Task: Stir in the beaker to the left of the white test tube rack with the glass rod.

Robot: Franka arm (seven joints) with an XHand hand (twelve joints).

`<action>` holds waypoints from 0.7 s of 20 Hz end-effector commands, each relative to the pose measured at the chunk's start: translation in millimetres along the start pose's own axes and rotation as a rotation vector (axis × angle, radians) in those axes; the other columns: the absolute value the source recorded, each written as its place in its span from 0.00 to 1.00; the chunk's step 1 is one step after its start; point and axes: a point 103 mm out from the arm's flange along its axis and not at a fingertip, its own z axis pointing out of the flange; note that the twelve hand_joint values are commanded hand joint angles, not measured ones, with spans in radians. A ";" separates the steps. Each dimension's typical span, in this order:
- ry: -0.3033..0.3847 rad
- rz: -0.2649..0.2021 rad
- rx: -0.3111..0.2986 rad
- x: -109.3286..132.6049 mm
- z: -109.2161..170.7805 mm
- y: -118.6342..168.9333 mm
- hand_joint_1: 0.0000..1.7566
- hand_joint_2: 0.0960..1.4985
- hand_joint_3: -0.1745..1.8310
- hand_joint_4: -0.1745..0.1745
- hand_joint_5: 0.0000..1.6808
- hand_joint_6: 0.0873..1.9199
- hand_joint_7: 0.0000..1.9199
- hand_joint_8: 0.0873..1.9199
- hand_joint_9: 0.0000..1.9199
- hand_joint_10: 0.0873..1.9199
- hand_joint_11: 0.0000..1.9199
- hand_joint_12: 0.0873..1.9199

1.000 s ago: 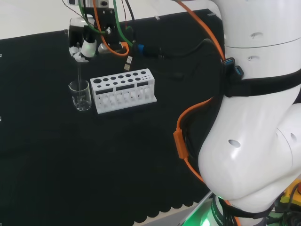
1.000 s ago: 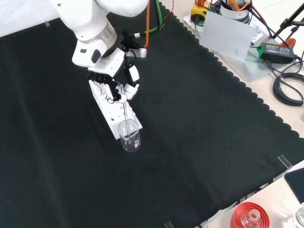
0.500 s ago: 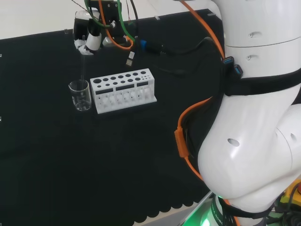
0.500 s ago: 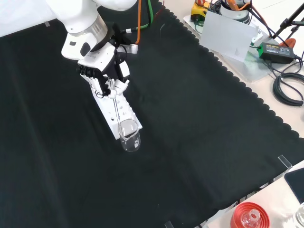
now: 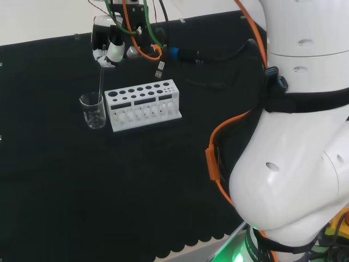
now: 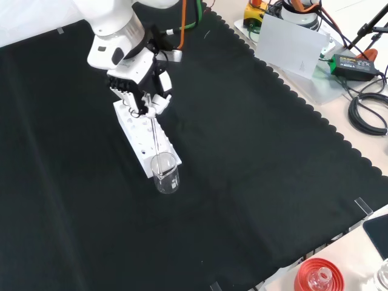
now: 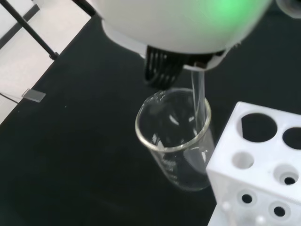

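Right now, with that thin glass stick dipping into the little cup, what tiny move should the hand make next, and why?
Probably a small circular sweep of the glass rod inside the beaker. The hand has its fingers curled round the rod's top, and the wrist view shows the rod's lower end already past the beaker's rim, close to the wall by the white test tube rack. The circle should stay small so the rod does not knock the glass.

Head view: a beaker (image 5: pixel 94 111) stands on the worktop (image 5: pixel 109 185) just left of the rack (image 5: pixel 143 104). The rod (image 5: pixel 100 83) reaches from above into the beaker.
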 end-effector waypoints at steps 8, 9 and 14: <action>0.001 -0.015 0.023 50.2 6.2 -0.3 0.76 0.23 0.62 0.00 0.75 0.36 0.75 0.36 1.00 0.00 0.88 0.24; 0.000 -0.015 0.028 51.3 7.4 1.5 0.76 0.23 0.62 0.00 0.75 0.36 0.75 0.36 1.00 0.00 0.88 0.24; 0.002 -0.012 0.043 50.0 14.5 12.1 0.76 0.23 0.62 0.00 0.75 0.36 0.75 0.36 1.00 0.00 0.88 0.24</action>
